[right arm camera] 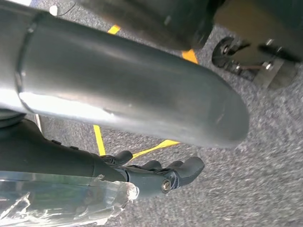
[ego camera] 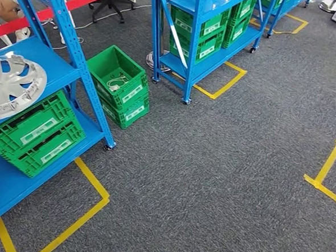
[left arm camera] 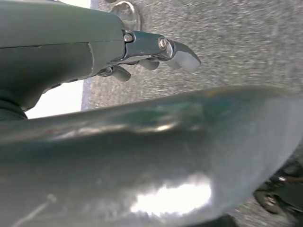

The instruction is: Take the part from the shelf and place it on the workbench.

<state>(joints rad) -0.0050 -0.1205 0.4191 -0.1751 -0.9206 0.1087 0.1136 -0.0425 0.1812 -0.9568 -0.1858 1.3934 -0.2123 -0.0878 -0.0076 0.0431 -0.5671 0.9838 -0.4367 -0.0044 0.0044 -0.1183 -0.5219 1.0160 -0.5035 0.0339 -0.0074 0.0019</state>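
A silver wheel cover [ego camera: 9, 85], the part, lies flat on the middle board of the blue shelf [ego camera: 53, 67] at the left of the head view, partly cut off by the picture's edge. My left hand [left arm camera: 157, 49] hangs over grey carpet with its fingers loosely stretched out and nothing in them. My right hand [right arm camera: 157, 175] also hangs above the carpet, fingers extended and apart, holding nothing that I can see. A crinkled clear plastic film [right arm camera: 60, 201] lies alongside that hand's back part; I cannot tell what it belongs to.
Two stacked green crates [ego camera: 36, 132] sit on the shelf's lower board, and two more [ego camera: 119, 86] stand on the floor beside it. A second blue shelf [ego camera: 198, 31] with green crates stands further back. Yellow tape [ego camera: 88, 207] marks the carpet. A person [ego camera: 6, 2] sits behind a red bar [ego camera: 79, 0].
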